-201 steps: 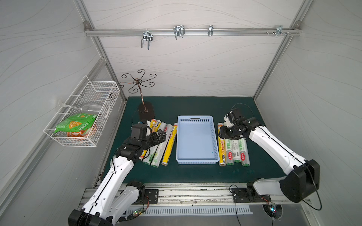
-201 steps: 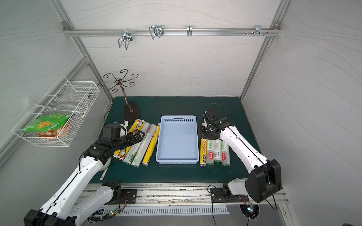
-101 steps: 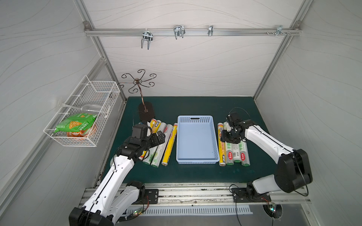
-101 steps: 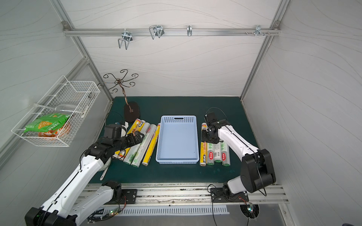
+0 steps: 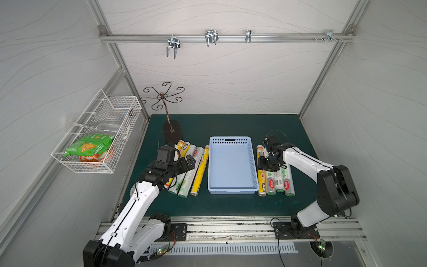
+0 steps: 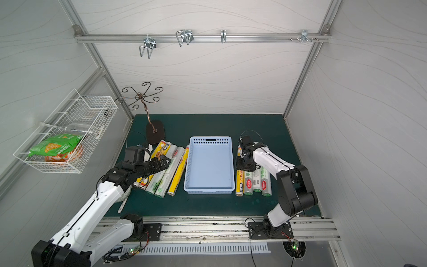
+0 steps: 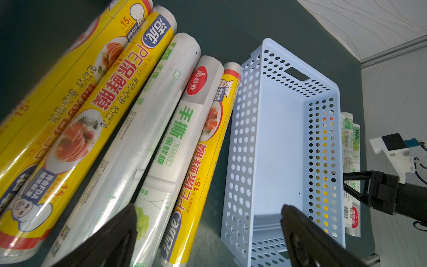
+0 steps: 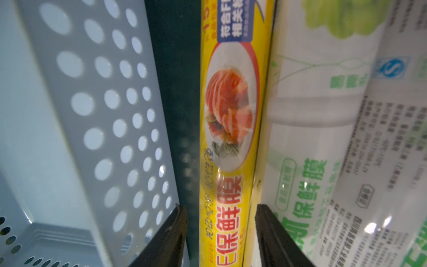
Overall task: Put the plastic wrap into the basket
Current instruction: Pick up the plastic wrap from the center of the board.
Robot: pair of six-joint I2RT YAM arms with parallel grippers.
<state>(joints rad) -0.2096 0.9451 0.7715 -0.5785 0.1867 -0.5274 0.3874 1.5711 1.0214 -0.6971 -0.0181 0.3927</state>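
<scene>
Our right end effector (image 8: 219,207) stands open astride the yellow roll (image 8: 231,111) nearest the basket (image 8: 104,115), one finger (image 8: 168,231) in the gap beside the basket wall, so closing should pinch it crosswise. Our left end effector (image 7: 209,207) hangs wide open over the other rolls (image 7: 161,129). Every roll lies on the worktop (image 5: 231,124); the basket is empty.

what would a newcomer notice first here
The empty pale-blue basket in the middle of the dark green mat draws the eye first, with yellow and white rolls of plastic wrap lined up on both sides of it. The right gripper stands open astride the yellow roll next to the basket, and the left gripper hangs wide open above the other row. A white wire basket on the side wall holds a green snack bag.
</scene>
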